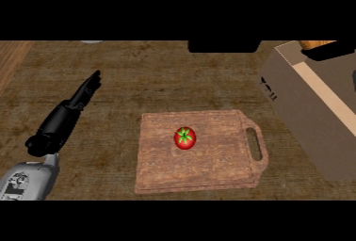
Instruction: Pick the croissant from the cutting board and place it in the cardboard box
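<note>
The brown cutting board (208,164) lies at centre with a red tomato (184,138) on it and no croissant. The cardboard box (306,108) stands at the right, its top open. Over the box's far end, at the upper right corner, a black shape that looks like my right hand (332,52) is curled round a tan piece, the croissant (317,44), most of which is hidden. My left hand (82,96) rests on the counter at the left, fingers straight and pointing away, well apart from the board.
A dark object (222,46) sits at the counter's far edge, top centre. A lighter wooden strip (12,59) runs along the far left. The board's handle (255,143) points toward the box.
</note>
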